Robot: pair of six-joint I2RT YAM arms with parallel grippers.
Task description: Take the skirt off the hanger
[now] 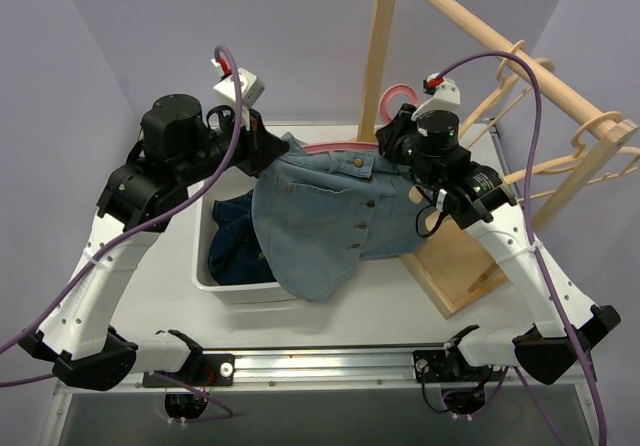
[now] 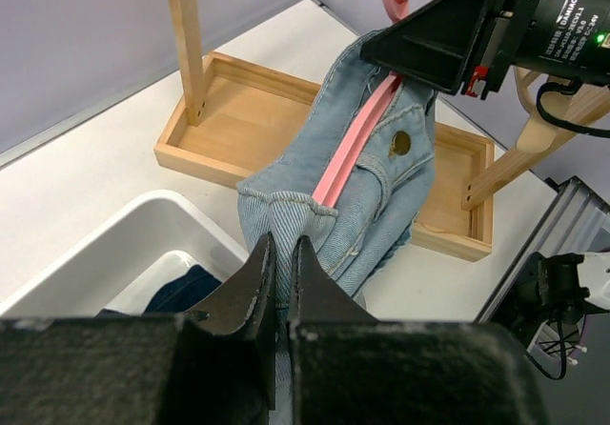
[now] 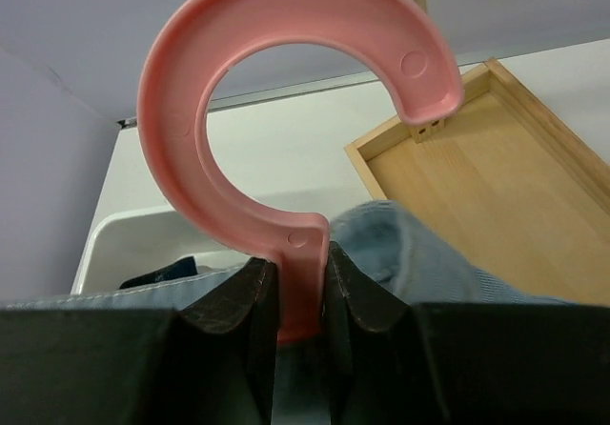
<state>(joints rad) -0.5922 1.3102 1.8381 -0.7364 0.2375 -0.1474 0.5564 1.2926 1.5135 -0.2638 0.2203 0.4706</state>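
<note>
A light blue denim skirt [image 1: 330, 216] hangs in the air on a pink plastic hanger [image 1: 345, 146], above the table's middle. The pink hanger bar [image 2: 357, 139] runs inside the skirt's waistband [image 2: 286, 211]. My left gripper [image 2: 283, 249] is shut on the waistband's near end. My right gripper [image 3: 300, 277] is shut on the stem of the pink hanger hook [image 3: 238, 91]. Denim [image 3: 410, 249] bunches just behind the right fingers. In the top view the left gripper [image 1: 275, 151] holds the skirt's left end and the right gripper [image 1: 392, 136] is at its right end.
A white bin [image 1: 208, 256] holding dark blue clothes [image 1: 235, 241] stands under the skirt's left part. A wooden rack [image 1: 480, 26] with a tray base [image 2: 248, 111] stands on the right, with wooden hangers [image 1: 590, 136] on its bar.
</note>
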